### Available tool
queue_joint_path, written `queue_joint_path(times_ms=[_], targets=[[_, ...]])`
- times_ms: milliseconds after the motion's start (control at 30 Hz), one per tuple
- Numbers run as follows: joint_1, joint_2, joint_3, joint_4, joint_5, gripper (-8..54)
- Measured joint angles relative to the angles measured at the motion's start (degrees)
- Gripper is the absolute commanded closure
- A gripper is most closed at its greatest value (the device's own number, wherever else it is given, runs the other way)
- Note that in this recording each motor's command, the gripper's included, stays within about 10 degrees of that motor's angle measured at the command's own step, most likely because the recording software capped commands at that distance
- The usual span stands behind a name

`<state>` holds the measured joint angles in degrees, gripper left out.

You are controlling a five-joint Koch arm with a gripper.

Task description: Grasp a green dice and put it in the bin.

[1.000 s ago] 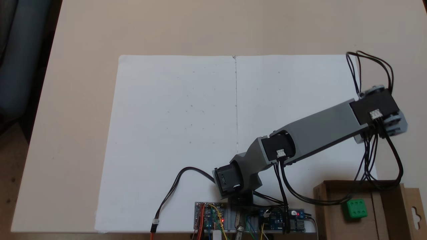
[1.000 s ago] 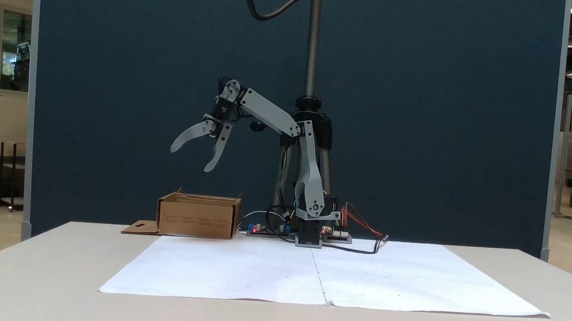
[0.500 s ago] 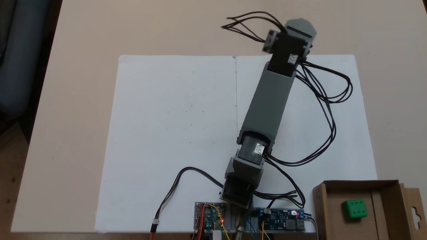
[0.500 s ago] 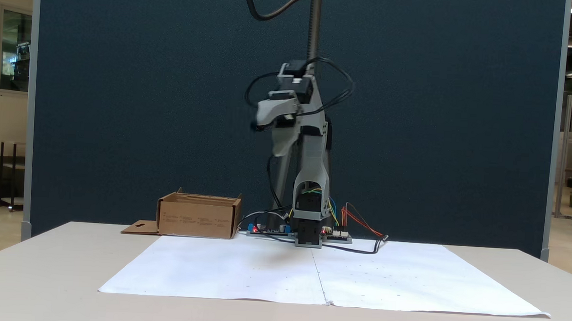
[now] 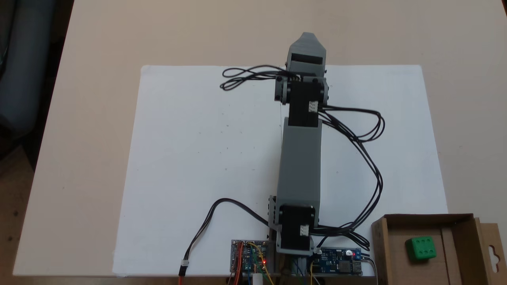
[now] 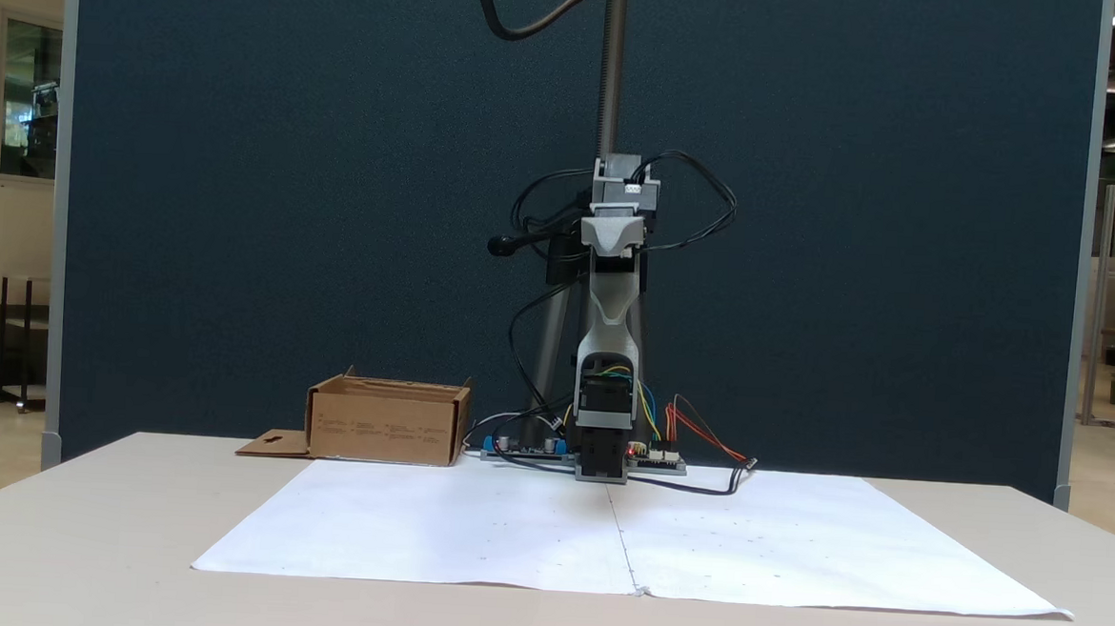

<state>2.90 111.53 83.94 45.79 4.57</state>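
Observation:
The green dice (image 5: 420, 248) lies inside the bin (image 5: 427, 218), a shallow brown cardboard box at the lower right of the top-down fixed view. In the front fixed view the bin (image 6: 388, 423) stands left of the arm's base, and its walls hide the dice. My gripper (image 5: 305, 41) reaches out over the far edge of the white paper, far from the bin. From the front the gripper (image 6: 613, 240) points straight at the camera, its jaws one above the other, with a dark gap between them. Nothing is seen held in it.
A large white paper sheet (image 5: 206, 158) covers the middle of the beige table (image 5: 87, 118). Circuit boards (image 5: 249, 257) and loose black cables (image 5: 368, 158) sit around the arm's base. A dark blue panel (image 6: 239, 191) and a metal pole (image 6: 612, 68) stand behind.
The arm has swung from the bin's side to the table's centre line and now points straight forward. The green dice stays in the bin.

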Motion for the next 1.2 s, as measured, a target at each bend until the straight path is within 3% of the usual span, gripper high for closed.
queue_joint_path(times_ms=[433,733,1200], targets=[[-0.1,11.2,8.4,-14.9,-1.8,-0.3],[-0.4,17.1,34.0,-33.2,-3.4,-0.2],[-0.6,17.8,72.9,-59.1,-4.7,2.6]])
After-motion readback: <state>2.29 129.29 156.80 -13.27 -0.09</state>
